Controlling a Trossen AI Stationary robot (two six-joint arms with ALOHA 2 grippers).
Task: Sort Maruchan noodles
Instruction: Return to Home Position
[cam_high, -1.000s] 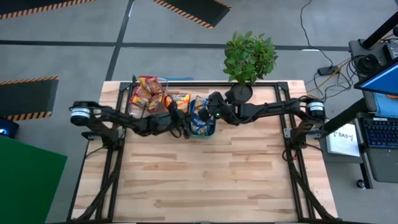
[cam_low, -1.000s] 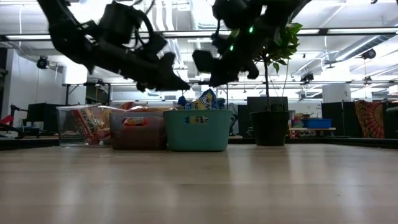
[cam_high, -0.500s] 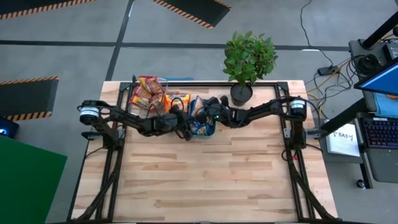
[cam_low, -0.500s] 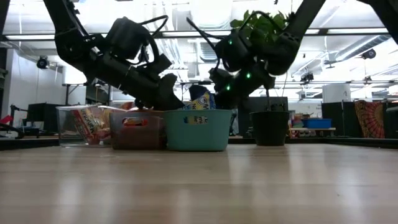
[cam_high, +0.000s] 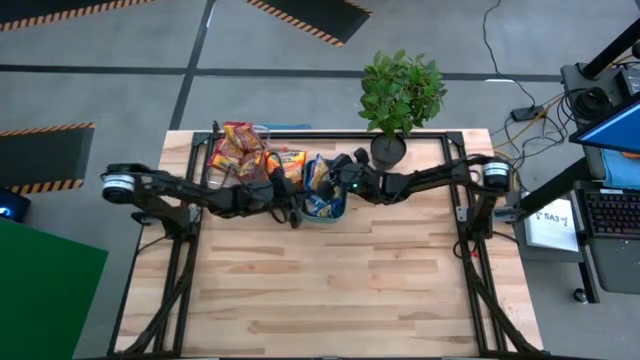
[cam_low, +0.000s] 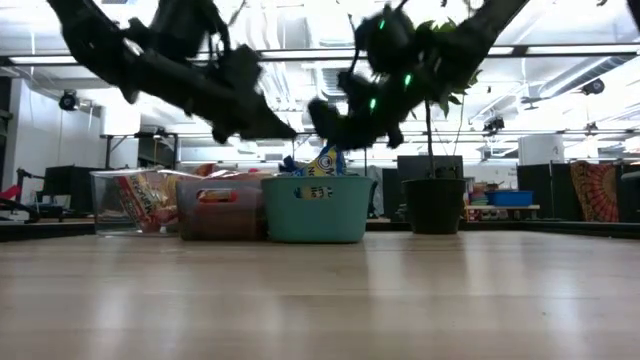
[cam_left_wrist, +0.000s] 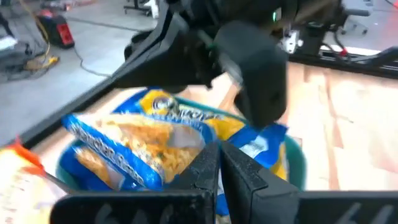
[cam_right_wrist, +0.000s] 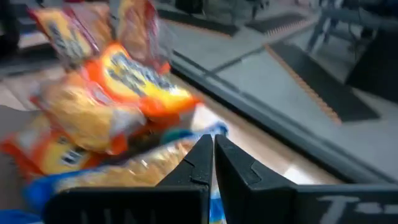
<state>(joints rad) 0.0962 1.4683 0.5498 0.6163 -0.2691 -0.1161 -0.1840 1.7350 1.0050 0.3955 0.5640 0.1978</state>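
2 dark robot arms meet over a row of 3 bins at the far edge of a wooden table (cam_high: 340, 280), reaching in from opposite sides. The left claw (cam_left_wrist: 220, 149) hovers above the teal bin (cam_low: 317, 210), its 2 fingers pressed together with nothing between them. The right claw (cam_right_wrist: 212, 140) hangs just beside it over the same bin, likewise closed and empty, with small green lights glowing on its wrist. Seen from table height, neither claw touches a bin rim.

The teal bin holds the blue-and-yellow noodle packets (cam_left_wrist: 137, 140), 1 of them poking up above the rim. Just beside it, in the middle of the row, the grey bin (cam_low: 220, 215) holds orange noodle packets (cam_high: 290, 160). The clear bin (cam_low: 110, 195) at the left end of the row holds red and orange noodle packets (cam_high: 238, 148), some leaning against its see-through wall.

A potted plant (cam_high: 400, 95) stands at the table's far edge to the right of the teal bin, near the right arm, its leaves spreading beyond the table. Black frame rails run along both sides of the table, and a grey floor with striped hazard mats surrounds it.
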